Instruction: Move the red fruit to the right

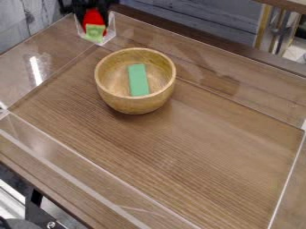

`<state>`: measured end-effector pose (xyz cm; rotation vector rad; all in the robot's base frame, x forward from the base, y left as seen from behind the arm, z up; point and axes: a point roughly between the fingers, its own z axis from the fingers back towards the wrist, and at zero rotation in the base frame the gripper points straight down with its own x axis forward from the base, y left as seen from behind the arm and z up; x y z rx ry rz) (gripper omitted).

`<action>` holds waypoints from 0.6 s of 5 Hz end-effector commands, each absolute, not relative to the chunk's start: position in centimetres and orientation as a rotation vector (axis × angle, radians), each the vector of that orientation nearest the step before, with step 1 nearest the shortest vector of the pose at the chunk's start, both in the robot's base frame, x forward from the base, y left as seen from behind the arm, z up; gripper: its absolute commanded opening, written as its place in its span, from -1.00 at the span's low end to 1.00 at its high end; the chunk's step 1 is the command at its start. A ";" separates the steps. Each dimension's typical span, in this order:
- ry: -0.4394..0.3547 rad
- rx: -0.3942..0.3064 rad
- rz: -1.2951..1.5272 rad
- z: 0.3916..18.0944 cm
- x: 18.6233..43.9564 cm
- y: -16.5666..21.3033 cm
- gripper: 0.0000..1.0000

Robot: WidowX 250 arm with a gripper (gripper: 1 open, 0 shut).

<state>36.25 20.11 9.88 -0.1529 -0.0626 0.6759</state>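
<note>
The single camera view shows one gripper (93,20) at the top left edge, its fingers closed on the one glossy red fruit (95,31) with its pale green cap, held clear above the desk (180,161). One round wooden bowl (135,80) holds one flat green block (139,80). The desk is brown wood grain. No writing is readable.

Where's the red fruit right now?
The red fruit is at the top left of the camera view, held in the gripper above the table, up and left of the wooden bowl.
</note>
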 end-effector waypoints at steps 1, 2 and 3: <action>-0.178 -0.143 0.622 16.2 37.0 16.8 -1.00; -0.174 -0.144 0.580 17.0 36.7 13.1 -1.00; -0.166 -0.148 0.501 15.7 36.7 9.4 -1.00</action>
